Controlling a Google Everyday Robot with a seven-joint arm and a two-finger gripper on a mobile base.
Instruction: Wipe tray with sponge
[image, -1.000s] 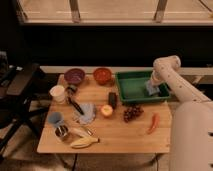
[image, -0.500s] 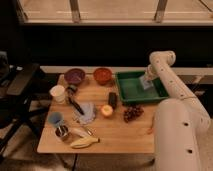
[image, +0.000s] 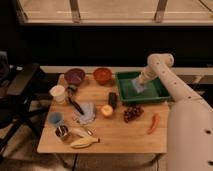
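Green tray (image: 161, 93) at the far right end of the wooden table (image: 120, 132), just right of the red bowl (image: 102, 75). Inside the tray, near its middle and toward the back wall, the light-blue sponge (image: 137, 86), held above the tray floor. Directly above the sponge, the gripper (image: 140, 81), reaching down into the tray from the white arm (image: 170, 82) on the right; jaws apparently pinching the sponge, though not fully clear from here. Judged as mid-wipe: sponge already above the tray floor and in hand, strokes across the front and right parts of the tray seemingly left to do, no way to tell how much floor has been covered. Left of the tray, the purple bowl (image: 74, 75) to the left of the red one; in front of the tray, a bunch of dark grapes (image: 132, 112), a small dark block (image: 113, 99), an apple (image: 106, 110) and a red chili (image: 154, 122). Farther left, a grey-blue cloth (image: 86, 113), a white cup (image: 58, 93), a blue cup (image: 55, 118) and a banana (image: 82, 141). Dim room, dark wall behind, a black chair (image: 20, 92) at the far left.
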